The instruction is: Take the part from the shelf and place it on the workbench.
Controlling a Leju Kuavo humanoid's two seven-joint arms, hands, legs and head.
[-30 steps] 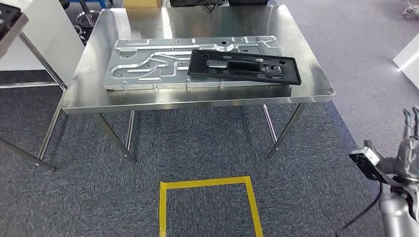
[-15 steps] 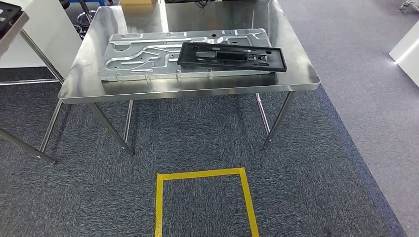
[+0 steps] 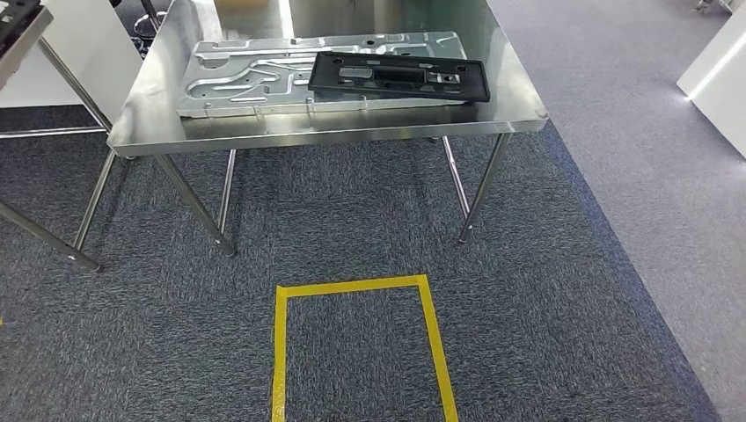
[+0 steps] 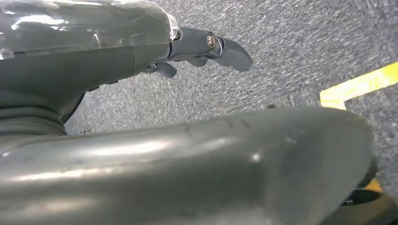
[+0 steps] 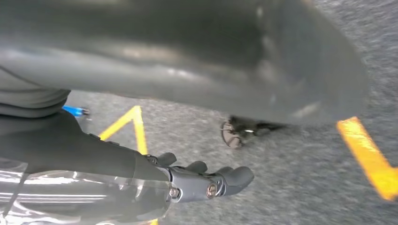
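Head view: a shiny stainless-steel workbench w/ thin angled legs (image 3: 352, 132) stands at 12 o'clock, across the upper part of the scene. On it lies a large, flat, silver machined-aluminium plate w/ winding grooves (image 3: 255, 75), long side running L to R. The task's thing, a flat black rectangular plastic part w/ cut-out slots (image 3: 398, 76), rests on top of the plate's R half, at approx 3 o'clock from the plate's centre, slightly skewed, its R end reaching past the plate's edge.

Below the bench, at 6 o'clock, a rectangle of yellow tape (image 3: 356, 290) is stuck on dark grey-blue carpet (image 3: 528, 308). At 10 o'clock, the corner of a steel shelf unit w/ metal legs (image 3: 53, 53); a dark object sits at its top edge, too cropped to identify. At 2 o'clock, a white box corner (image 3: 717, 75) on lighter grey floor.

Left wrist view: the left hand (image 4: 141, 51) hangs over carpet; dark fingers (image 4: 225, 47) lie loosely extended, holding nothing.

Right wrist view: the right hand (image 5: 183, 183) hangs likewise above carpet & yellow tape, fingers (image 5: 234, 178) gently extended, nothing held.
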